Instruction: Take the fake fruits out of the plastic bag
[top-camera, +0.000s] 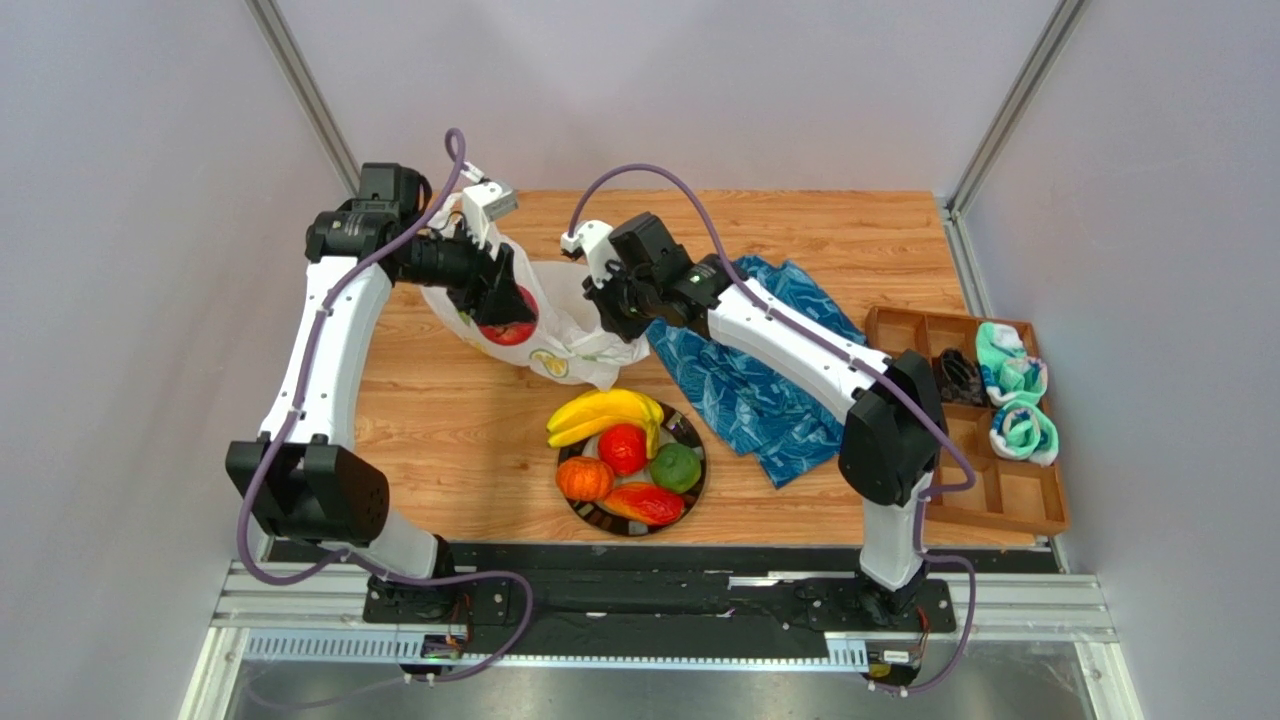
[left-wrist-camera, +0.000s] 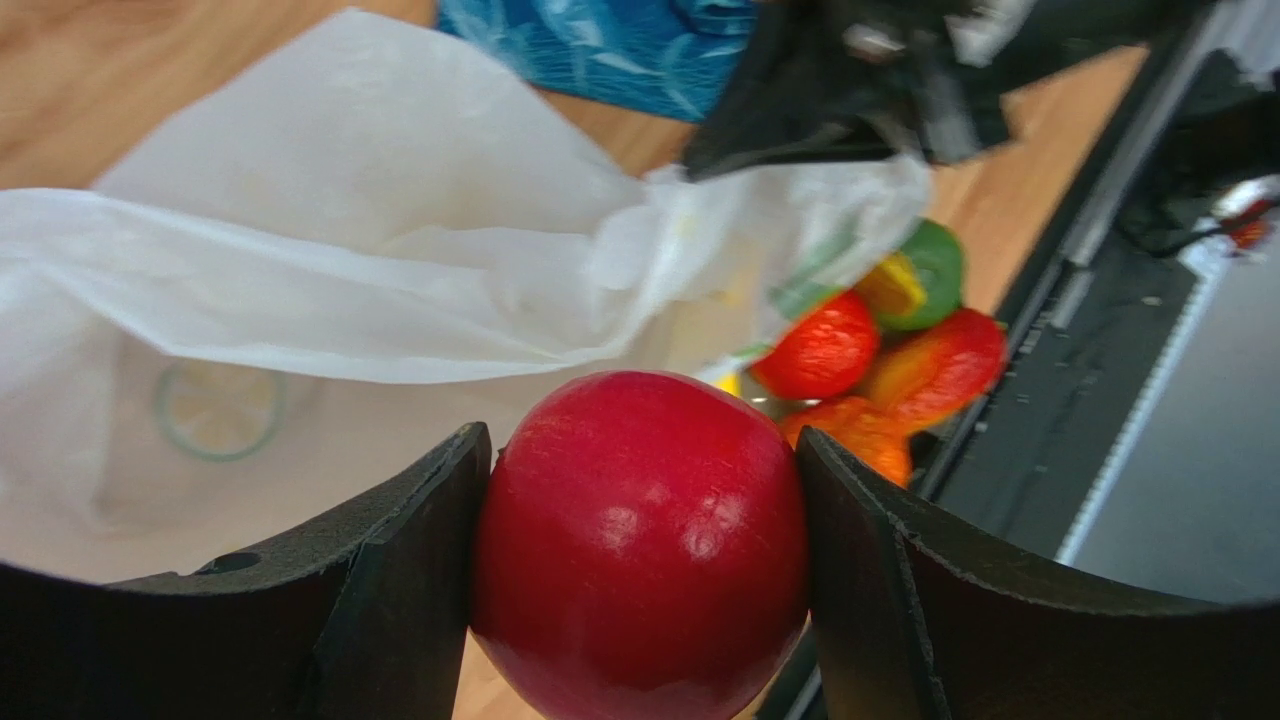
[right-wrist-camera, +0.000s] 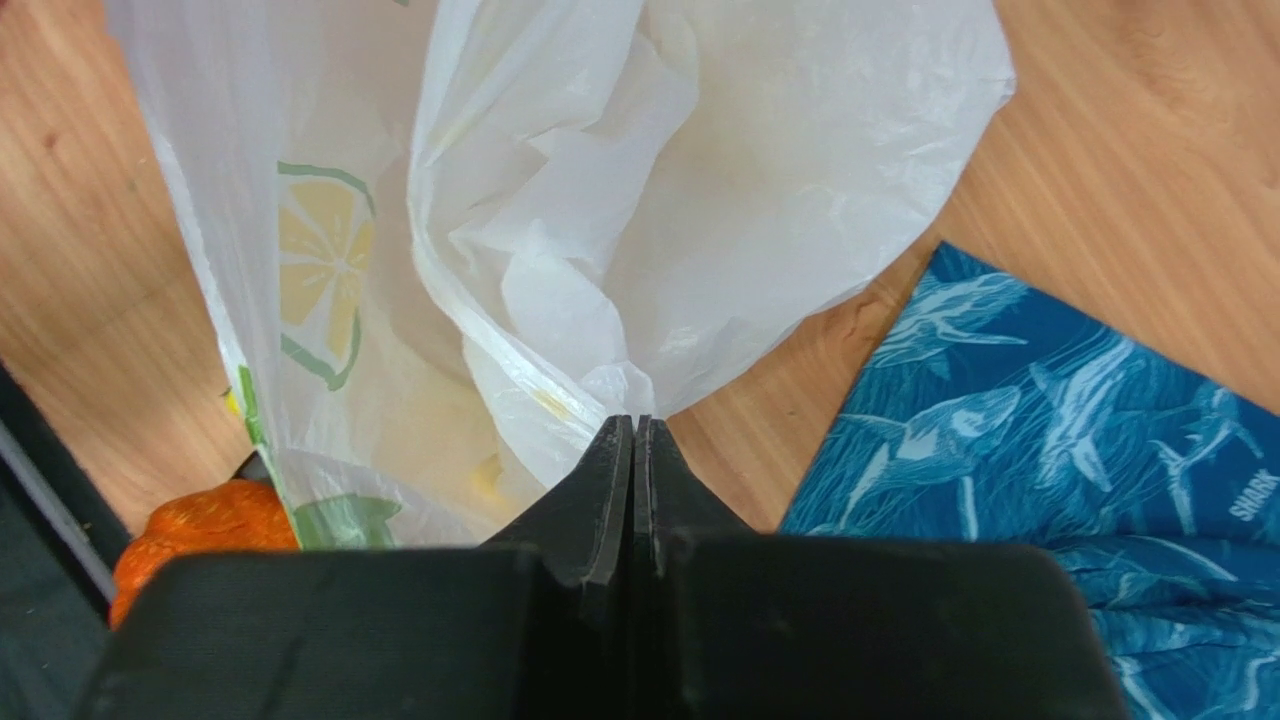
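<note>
Closest to us, a red round fruit (left-wrist-camera: 642, 585) sits clamped between the two fingers of our left gripper (left-wrist-camera: 643, 450), just at the mouth of the plastic bag (left-wrist-camera: 376, 255). Our right gripper (right-wrist-camera: 634, 435) has its fingers pressed together on a pinch of the bag's edge. Beyond, five fake fruits (top-camera: 624, 447) lie on the plate (top-camera: 601, 521), and the blue cloth (top-camera: 751, 390) lies beside the bag.

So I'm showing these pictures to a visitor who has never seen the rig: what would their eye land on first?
Probably the glossy red fruit clamped in the left gripper, filling the left wrist view in front of the white plastic bag. Next comes the plate of bright fruits in the middle foreground of the top view, with its yellow banana bunch. Last is the right gripper, shut on a fold of the bag.
</note>
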